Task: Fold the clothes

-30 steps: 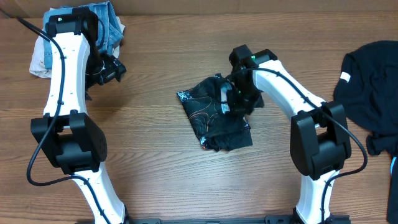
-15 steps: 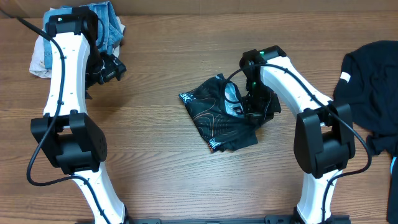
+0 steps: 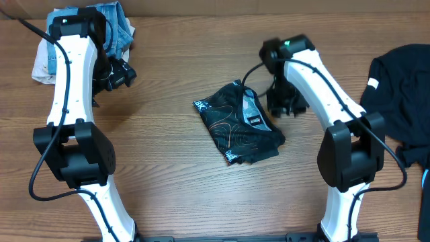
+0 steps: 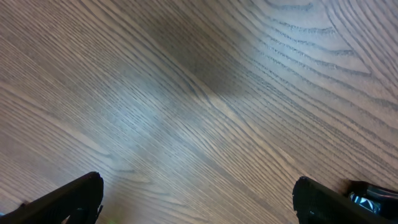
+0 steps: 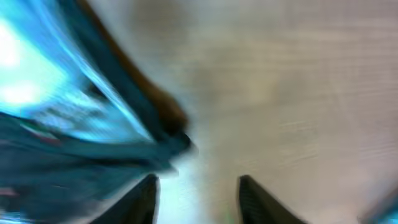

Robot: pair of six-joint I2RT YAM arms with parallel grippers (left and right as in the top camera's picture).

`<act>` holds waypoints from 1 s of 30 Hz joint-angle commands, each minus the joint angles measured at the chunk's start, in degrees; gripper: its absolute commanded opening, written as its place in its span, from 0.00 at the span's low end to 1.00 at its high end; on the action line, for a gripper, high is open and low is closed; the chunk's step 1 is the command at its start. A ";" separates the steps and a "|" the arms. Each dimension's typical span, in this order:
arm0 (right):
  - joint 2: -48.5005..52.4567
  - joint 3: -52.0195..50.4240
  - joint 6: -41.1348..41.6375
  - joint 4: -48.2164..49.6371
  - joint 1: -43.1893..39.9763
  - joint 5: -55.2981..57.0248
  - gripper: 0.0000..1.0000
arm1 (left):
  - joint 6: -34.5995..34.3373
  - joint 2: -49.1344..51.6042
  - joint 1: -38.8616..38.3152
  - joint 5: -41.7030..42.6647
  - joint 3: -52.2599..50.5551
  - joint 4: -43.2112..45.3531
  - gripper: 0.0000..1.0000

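Surfaces: the table (image 3: 175,81) is boldly grained wood, smooth, matt with a faint sheen under the light. The jersey (image 3: 238,131) is thin black cloth, creased, printed with fine orange lines. The left arm (image 3: 70,74) and right arm (image 3: 316,77) have smooth, slightly glossy white plastic shells and matt black joints. The denim (image 3: 121,27) is coarse blue woven cloth; the dark garment (image 3: 403,81), matt black cloth.

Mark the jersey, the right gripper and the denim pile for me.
jersey (image 3: 236,128), overhead view, middle of the black printed cloth.
right gripper (image 5: 198,198), right wrist view, gap between its fingertips.
denim pile (image 3: 121,25), overhead view, its exposed blue fabric.
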 commanded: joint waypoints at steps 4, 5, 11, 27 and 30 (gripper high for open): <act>-0.35 4.37 -9.99 14.49 -0.15 -20.74 0.61 | 1.09 -0.35 -0.44 -0.72 -0.35 -0.20 1.00; -0.35 3.85 -9.81 16.33 -0.15 -20.70 0.61 | 1.11 -0.35 -0.44 -0.74 -0.35 -0.24 1.00; -0.35 -0.76 -6.56 25.49 -0.13 -23.06 0.65 | 1.09 -0.35 -0.44 -0.74 -0.35 -0.15 1.00; -0.24 -10.03 4.09 36.96 0.02 -25.51 0.49 | 1.09 -0.35 -0.44 -0.74 -0.35 0.02 1.00; 0.15 -10.03 6.58 36.96 0.02 -25.64 0.48 | 1.09 -0.35 -0.44 -0.74 -0.35 0.09 1.00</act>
